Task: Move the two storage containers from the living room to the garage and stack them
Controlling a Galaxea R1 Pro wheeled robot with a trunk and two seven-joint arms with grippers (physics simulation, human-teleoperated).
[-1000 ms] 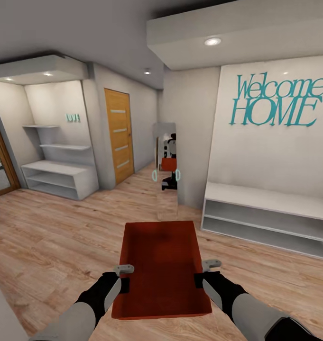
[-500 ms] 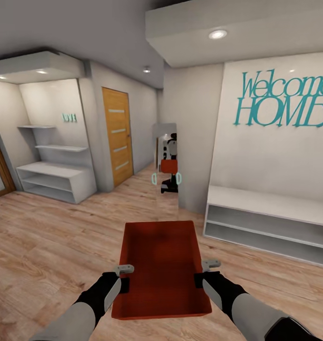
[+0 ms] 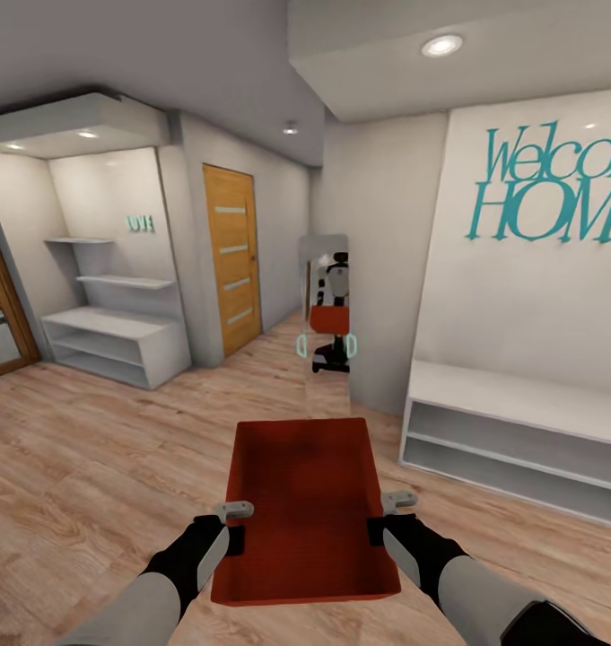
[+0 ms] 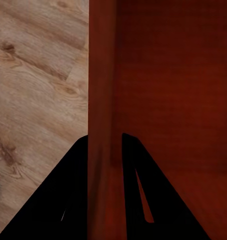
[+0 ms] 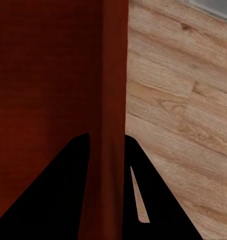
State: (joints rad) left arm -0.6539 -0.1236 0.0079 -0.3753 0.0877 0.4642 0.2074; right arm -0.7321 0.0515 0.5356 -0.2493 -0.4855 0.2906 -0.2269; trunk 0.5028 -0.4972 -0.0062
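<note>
The left gripper (image 3: 236,525) clamps the left wall of the storage container (image 3: 305,502): in the left wrist view its two black, wedge-shaped fingers (image 4: 68,195) straddle the thin orange-red wall, one outside and one inside the bin. The right gripper (image 3: 388,516) grips the right wall in the same manner, with black fingers (image 5: 68,190) closed on either side of the wall in the right wrist view. Both grasp points lie at the near half of the container, which is held level between the two arms, above the floor and directly ahead of the robot. The container is a rectangular, open-top bin with low, slightly flared walls and a matte, finely textured interior. Below it runs a light wood plank floor (image 3: 90,458) with visible grain. To the far right stands a low white open shelf unit (image 3: 511,422) beneath teal "Welcome HOME" lettering (image 3: 556,193). A narrow upright mirror (image 3: 327,323) stands far centre, an orange wooden door (image 3: 233,256) to its left, and white wall shelves (image 3: 108,323) at far left.
</note>
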